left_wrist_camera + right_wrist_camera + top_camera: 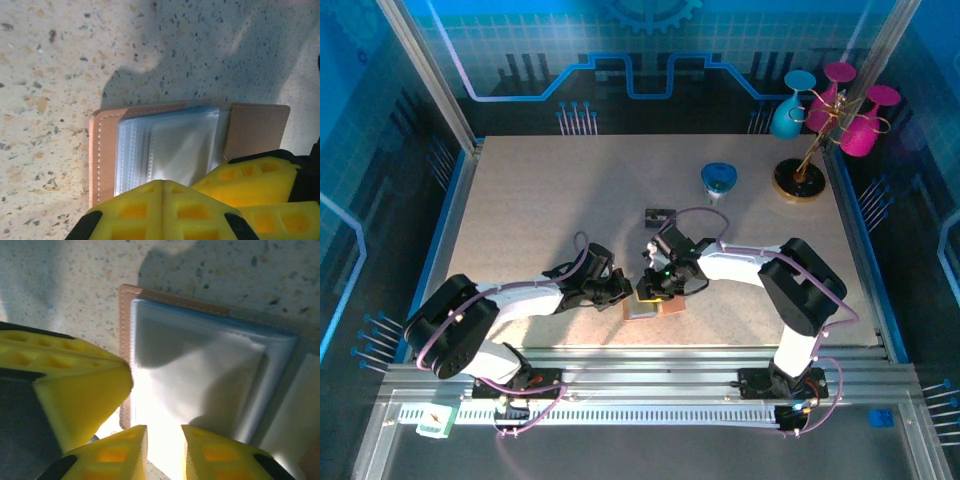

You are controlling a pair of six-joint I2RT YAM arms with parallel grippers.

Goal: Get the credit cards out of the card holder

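Observation:
The card holder lies open near the table's front middle, tan outside with pale clear sleeves inside. My left gripper is shut, its joined tips resting over the holder's near edge with nothing seen between them. My right gripper hovers over the sleeves, its fingers a narrow gap apart with only the bright sleeve surface below. The right fingers show beside the left tips, and a left finger sits at the tan rim. One dark credit card lies flat on the table behind both grippers.
A blue cup lies at the back right of centre. A metal stand holding teal and magenta goblets stands in the back right corner. Metal rails frame the table at the front and sides.

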